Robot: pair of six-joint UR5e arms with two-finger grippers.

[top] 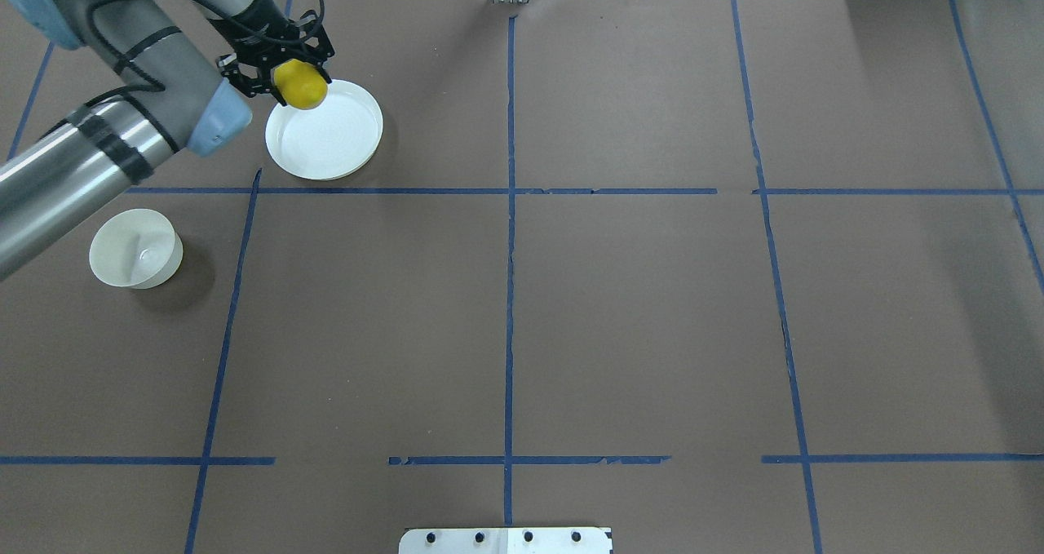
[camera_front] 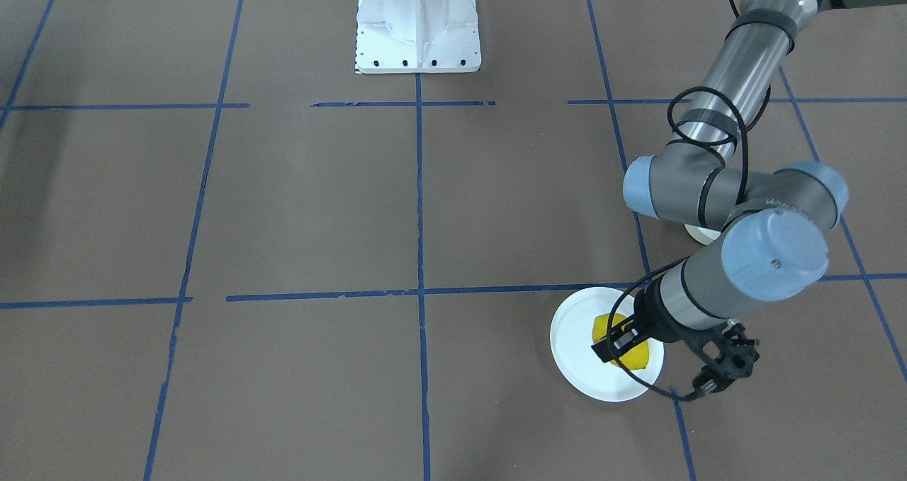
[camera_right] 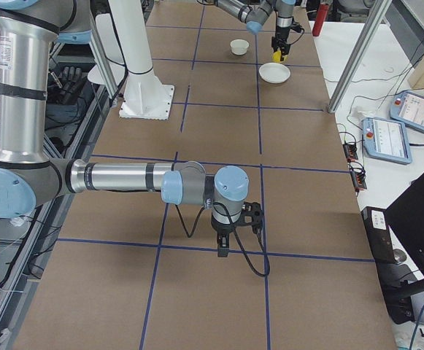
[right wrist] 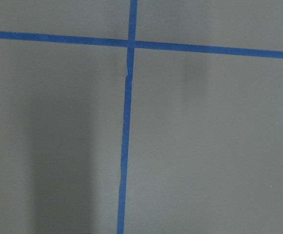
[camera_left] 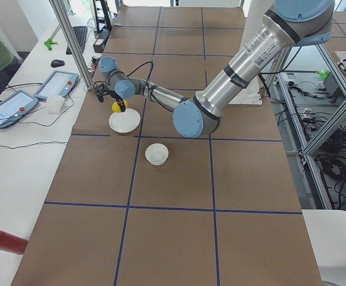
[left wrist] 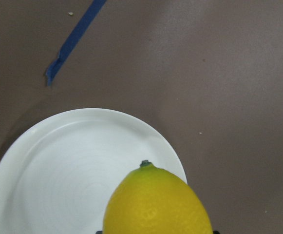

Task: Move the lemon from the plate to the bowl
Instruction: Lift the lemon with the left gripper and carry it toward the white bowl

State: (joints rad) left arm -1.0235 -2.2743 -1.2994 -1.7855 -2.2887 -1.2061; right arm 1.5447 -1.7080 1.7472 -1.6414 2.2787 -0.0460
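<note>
Over the plate's [top: 326, 142] edge, the left gripper [camera_front: 620, 343] grips the lemon [top: 301, 86] in its jaws, clear of the surface. The bowl [top: 114, 244] stands well apart, with open table [top: 620, 309] between. The right gripper's [camera_right: 223, 244] jaws are wide open.

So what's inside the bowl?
Nothing: overhead, the bowl is bare white inside. The front view's arm covers most of it. The lemon hangs in the left gripper, over the plate.

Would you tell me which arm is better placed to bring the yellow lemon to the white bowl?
Left: its tool grips the bright yellow oval lemon above the flat white plate, near the small deep white bowl; the right arm is far off.
</note>
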